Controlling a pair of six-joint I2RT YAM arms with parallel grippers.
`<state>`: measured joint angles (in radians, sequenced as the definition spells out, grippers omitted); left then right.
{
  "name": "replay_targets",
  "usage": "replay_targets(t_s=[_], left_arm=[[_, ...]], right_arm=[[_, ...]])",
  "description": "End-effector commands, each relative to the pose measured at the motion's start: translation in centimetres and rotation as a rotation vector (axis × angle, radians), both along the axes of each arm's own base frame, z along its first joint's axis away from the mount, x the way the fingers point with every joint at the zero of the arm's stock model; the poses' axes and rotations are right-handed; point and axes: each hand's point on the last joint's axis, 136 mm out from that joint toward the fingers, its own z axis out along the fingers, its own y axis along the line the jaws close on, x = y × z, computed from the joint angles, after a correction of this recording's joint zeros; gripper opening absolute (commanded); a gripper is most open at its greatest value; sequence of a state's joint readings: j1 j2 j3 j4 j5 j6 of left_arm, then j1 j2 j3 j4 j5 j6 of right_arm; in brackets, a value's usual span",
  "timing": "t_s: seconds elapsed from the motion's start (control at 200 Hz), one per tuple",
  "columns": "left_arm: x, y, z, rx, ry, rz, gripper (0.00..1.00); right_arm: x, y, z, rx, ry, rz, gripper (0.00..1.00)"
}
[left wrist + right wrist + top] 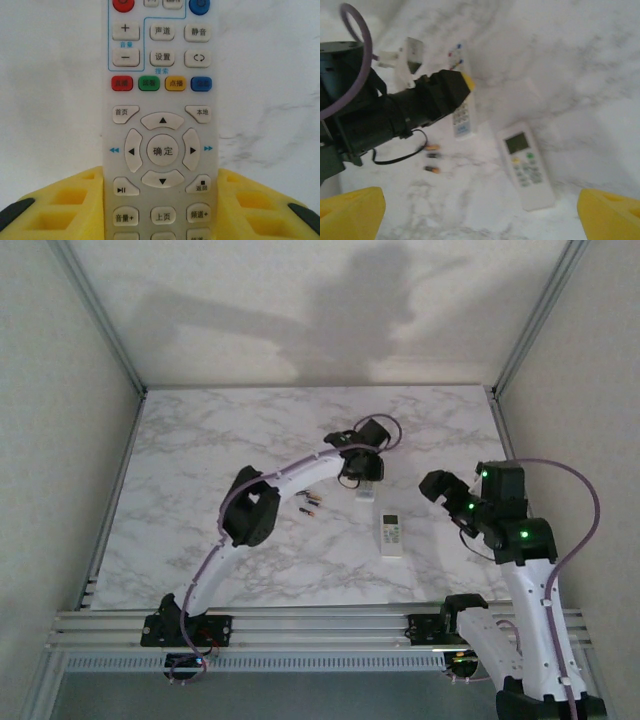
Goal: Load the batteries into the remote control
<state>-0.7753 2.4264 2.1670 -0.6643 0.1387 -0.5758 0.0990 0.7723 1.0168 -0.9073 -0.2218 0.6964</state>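
Left gripper (364,483) points down at the marble table (200,440), closed on a white button remote (366,495). In the left wrist view the left gripper (160,175) has its yellow fingers (85,192) pressed flush against both long edges of the button remote (160,125). The remote lies face up, its arrow pad just ahead of the fingertips.

The batteries (309,505), small dark cylinders with orange ends, lie loose on the table. They are near this gripper, off to its left and a little back toward the arm bases, touching neither gripper. The right wrist view shows three batteries (432,155) in a short column just beside the button remote (462,115), below the left gripper (465,80).

The left arm rises from its base, bends at a raised elbow and stretches diagonally forward and right, with the wrist tipped downward.

The right gripper (447,498) hangs above the table with its jaws spread wide and nothing between them. In its own view, the right gripper (480,215) has its yellow tips in the two bottom corners. A display remote (391,534) lies flat ahead of and below this gripper, between the two grippers and apart from both. The right arm stands folded over its base, with the forearm angled left.
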Motion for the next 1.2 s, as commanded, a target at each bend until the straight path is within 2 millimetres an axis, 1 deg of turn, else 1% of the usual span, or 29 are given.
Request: replay_targets(t_s=[0.0,0.035,0.05,0.115,0.19,0.245,0.315,0.37,0.456,0.541,0.571,0.596,0.631,0.736,0.796,0.896,0.971,1.046,1.121,1.192], left_arm=[[1.7,0.0,17.2,-0.337,-0.209,-0.065,0.33],[1.6,0.6,19.7,-0.394,-0.234,-0.076,0.33],[1.6,0.8,21.0,-0.424,-0.248,-0.080,0.33],[1.4,2.1,25.5,-0.551,-0.290,-0.106,0.33],[0.6,3.5,30.4,-0.699,-0.340,-0.130,0.32],[0.1,4.4,33.1,-0.785,-0.361,-0.145,0.32],[-1.0,4.8,36.2,-0.886,-0.389,-0.187,0.32],[-2.1,4.7,38.0,-0.962,-0.393,-0.226,0.32],[-3.8,4.8,40.6,-1.080,-0.394,-0.277,0.32],[-5.0,5.1,42.3,-1.166,-0.390,-0.307,0.31],[-5.3,5.2,42.8,-1.188,-0.389,-0.316,0.31],[-5.5,5.2,42.7,-1.199,-0.377,-0.317,0.31],[-5.9,5.5,43.4,-1.227,-0.389,-0.331,0.30],[-6.8,5.8,44.3,-1.281,-0.383,-0.346,0.29],[-7.1,6.0,44.6,-1.303,-0.382,-0.350,0.28],[-7.5,6.2,45.0,-1.333,-0.374,-0.356,0.27],[-7.8,6.4,45.0,-1.343,-0.371,-0.356,0.27],[-8.0,6.6,45.1,-1.338,-0.383,-0.355,0.27],[-8.2,6.8,45.3,-1.336,-0.392,-0.357,0.27],[-8.4,6.8,45.5,-1.340,-0.394,-0.361,0.27]], right_arm=[[1.5,2.7,5.5,0.122,-0.182,0.120,0.99],[1.8,3.7,7.0,0.163,-0.232,0.170,0.99],[2.2,4.1,7.9,0.180,-0.269,0.192,0.99],[2.5,6.3,11.2,0.270,-0.377,0.317,0.99],[2.8,7.9,14.1,0.355,-0.467,0.411,0.99],[3.3,8.9,15.5,0.403,-0.512,0.448,0.99],[3.7,10.4,17.1,0.475,-0.548,0.505,0.99],[3.7,11.9,18.5,0.531,-0.577,0.565,0.99],[3.6,13.5,20.4,0.586,-0.617,0.621,0.99],[3.6,14.4,22.0,0.611,-0.665,0.639,0.99],[3.6,14.7,22.5,0.618,-0.681,0.644,0.99],[3.6,15.0,22.8,0.623,-0.692,0.649,0.99],[3.7,15.4,23.3,0.629,-0.705,0.657,0.99],[4.4,17.1,23.6,0.650,-0.688,0.686,0.99],[4.4,17.9,23.8,0.653,-0.685,0.710,0.99],[5.2,18.5,23.6,0.641,-0.670,0.701,0.96],[5.8,18.6,23.4,0.636,-0.653,0.686,0.96],[6.5,18.5,22.5,0.615,-0.623,0.658,0.99],[7.0,18.3,21.6,0.588,-0.596,0.623,0.99],[7.4,18.3,21.1,0.575,-0.585,0.617,0.99]])
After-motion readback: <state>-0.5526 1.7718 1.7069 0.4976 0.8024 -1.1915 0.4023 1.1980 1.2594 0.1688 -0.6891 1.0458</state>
